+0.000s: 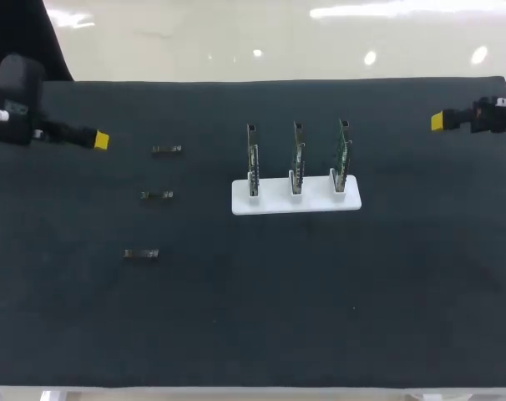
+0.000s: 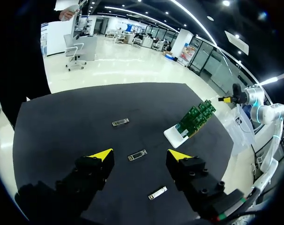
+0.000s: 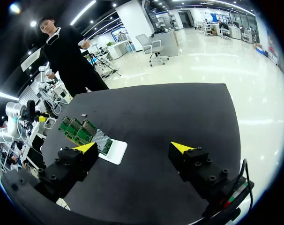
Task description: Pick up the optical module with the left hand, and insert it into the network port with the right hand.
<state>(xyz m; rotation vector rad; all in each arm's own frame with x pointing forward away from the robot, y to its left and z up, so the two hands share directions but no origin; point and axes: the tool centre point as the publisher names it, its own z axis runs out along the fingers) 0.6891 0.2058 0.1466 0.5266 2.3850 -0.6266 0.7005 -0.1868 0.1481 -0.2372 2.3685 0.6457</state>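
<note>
Three small dark optical modules lie in a loose column on the black mat's left half: a far one (image 1: 166, 150), a middle one (image 1: 156, 195) and a near one (image 1: 141, 254). At the centre, three green circuit boards (image 1: 296, 159) stand upright in a white base (image 1: 270, 203). My left gripper (image 1: 100, 140) hovers at the far left, open and holding nothing. In the left wrist view one module (image 2: 137, 155) shows between its open fingers (image 2: 100, 153), well below them, with the others ahead (image 2: 120, 122) and nearer (image 2: 158, 192). My right gripper (image 1: 438, 122) (image 3: 133, 148) hangs open at the far right, with the boards (image 3: 81, 131) off to one side.
The black mat (image 1: 403, 292) covers the whole tabletop. Its front and right parts are bare. The white base (image 2: 172, 136) with its boards (image 2: 196, 116) lies between the two arms. A person stands beyond the table's far edge, holding a white device.
</note>
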